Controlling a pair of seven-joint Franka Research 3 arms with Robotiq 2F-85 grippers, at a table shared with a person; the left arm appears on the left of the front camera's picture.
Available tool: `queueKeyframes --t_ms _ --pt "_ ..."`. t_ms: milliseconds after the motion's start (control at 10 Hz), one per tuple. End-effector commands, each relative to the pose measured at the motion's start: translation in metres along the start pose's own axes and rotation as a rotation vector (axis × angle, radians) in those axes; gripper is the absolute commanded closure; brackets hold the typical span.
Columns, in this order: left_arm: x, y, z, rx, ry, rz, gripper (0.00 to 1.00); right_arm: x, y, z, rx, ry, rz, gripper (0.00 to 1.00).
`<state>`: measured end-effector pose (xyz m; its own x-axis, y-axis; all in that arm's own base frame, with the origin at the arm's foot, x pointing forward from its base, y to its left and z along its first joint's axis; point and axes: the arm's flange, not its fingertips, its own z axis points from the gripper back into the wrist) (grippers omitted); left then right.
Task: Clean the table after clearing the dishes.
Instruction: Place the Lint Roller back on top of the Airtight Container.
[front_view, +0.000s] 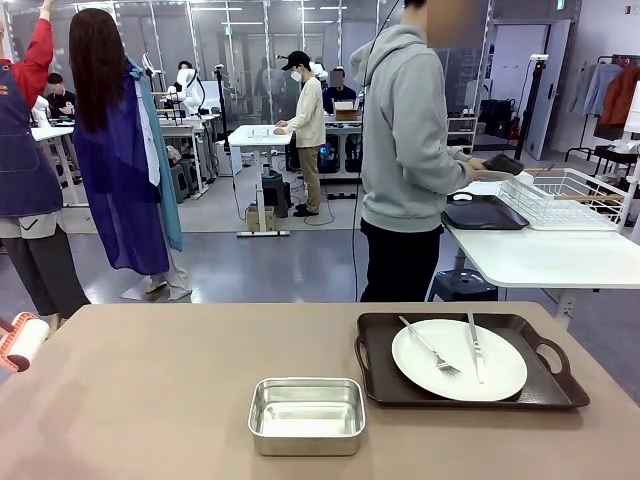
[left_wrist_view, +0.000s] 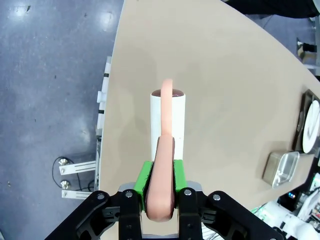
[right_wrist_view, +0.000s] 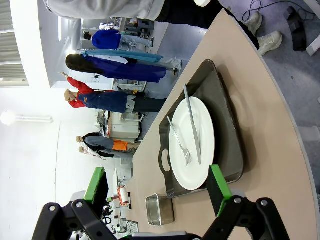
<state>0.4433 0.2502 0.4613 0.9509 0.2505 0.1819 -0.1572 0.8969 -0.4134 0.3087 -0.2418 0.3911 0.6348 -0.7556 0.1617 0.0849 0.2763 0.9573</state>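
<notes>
left gripper (left_wrist_view: 161, 176) clamps a roller (left_wrist_view: 168, 117) over the table (front_view: 150, 400) edge, while right gripper (right_wrist_view: 156, 185), jaws spread and empty, faces the tray (right_wrist_view: 227, 120), plate (right_wrist_view: 197, 150) and pan (right_wrist_view: 160, 210).

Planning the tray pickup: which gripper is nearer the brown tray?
Right. The right gripper, open, faces the tray from the side; the left gripper, shut on the lint roller, is at the left edge of the table.

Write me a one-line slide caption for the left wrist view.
Left tool shut on a pink-handled lint roller near the edge of the table, steel pan farther along.
</notes>
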Motion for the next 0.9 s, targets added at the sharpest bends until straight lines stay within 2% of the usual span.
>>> queueKeyframes --t_ms 0,100,200,400,500,700,800 --pt "0.001 0.001 0.002 -0.023 -0.02 -0.007 0.78 -0.001 0.002 0.001 0.006 0.0 0.003 0.0" --pt "0.0 0.0 0.0 0.0 0.0 0.0 0.78 -0.001 0.002 0.001 0.006 0.0 0.003 0.0" --pt "0.028 -0.035 0.015 0.006 -0.075 -0.184 0.78 -0.001 0.002 0.001 0.006 0.0 0.003 0.0" --pt "0.059 -0.127 0.034 0.026 -0.145 -0.484 0.78 -0.001 0.002 0.001 0.006 0.0 0.003 0.0" --pt "0.065 -0.178 0.034 0.025 -0.148 -0.615 0.78 -0.001 0.002 0.001 0.006 0.0 0.003 0.0" --pt "0.062 -0.271 0.035 -0.025 -0.143 -0.87 0.78 -0.001 0.002 0.001 0.006 0.0 0.003 0.0" --pt "0.05 -0.324 0.031 -0.028 -0.107 -1.051 0.78 -0.001 0.002 0.001 0.006 0.0 0.003 0.0"
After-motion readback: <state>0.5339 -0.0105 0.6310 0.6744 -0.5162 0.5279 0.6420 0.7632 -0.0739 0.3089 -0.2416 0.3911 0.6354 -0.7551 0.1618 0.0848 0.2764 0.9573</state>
